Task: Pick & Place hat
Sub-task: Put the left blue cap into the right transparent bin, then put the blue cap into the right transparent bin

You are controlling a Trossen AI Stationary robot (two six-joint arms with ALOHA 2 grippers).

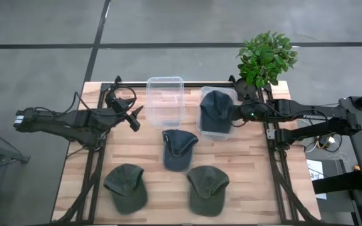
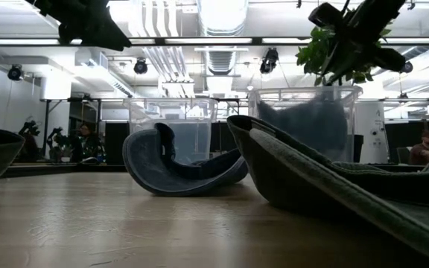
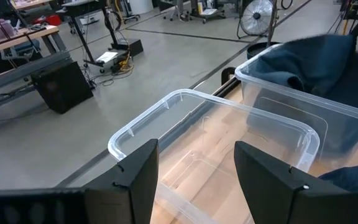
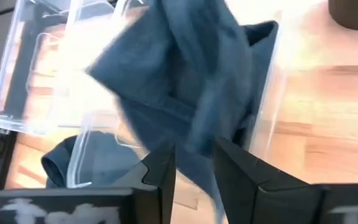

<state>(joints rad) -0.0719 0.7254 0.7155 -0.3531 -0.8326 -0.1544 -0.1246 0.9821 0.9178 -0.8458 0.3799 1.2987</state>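
A dark blue hat (image 1: 215,112) lies in the right of two clear bins (image 1: 202,129) at the table's far middle; it also shows in the low view (image 2: 304,126). My right gripper (image 1: 234,113) is at this hat's right side, closing on its cloth (image 4: 194,165). The left clear bin (image 1: 165,100) is empty. My left gripper (image 1: 135,119) is open and empty just left of that bin (image 3: 194,168). A second blue hat (image 1: 179,149) lies crown-down on the table's middle. Two green hats (image 1: 126,186) (image 1: 207,188) lie near the front edge. My right gripper is closing on a fold of the blue hat's cloth (image 4: 199,146) between its two fingers, at the hat's side nearest the table's right edge. The fingers come from the table's right, slanting down. The rest of the hat lies spread inside the right bin.
A potted plant (image 1: 266,58) stands at the far right corner, close behind my right arm. The bare wooden table top (image 1: 256,163) lies open at the right and between the hats. The room beyond shows people seated far off (image 2: 423,149).
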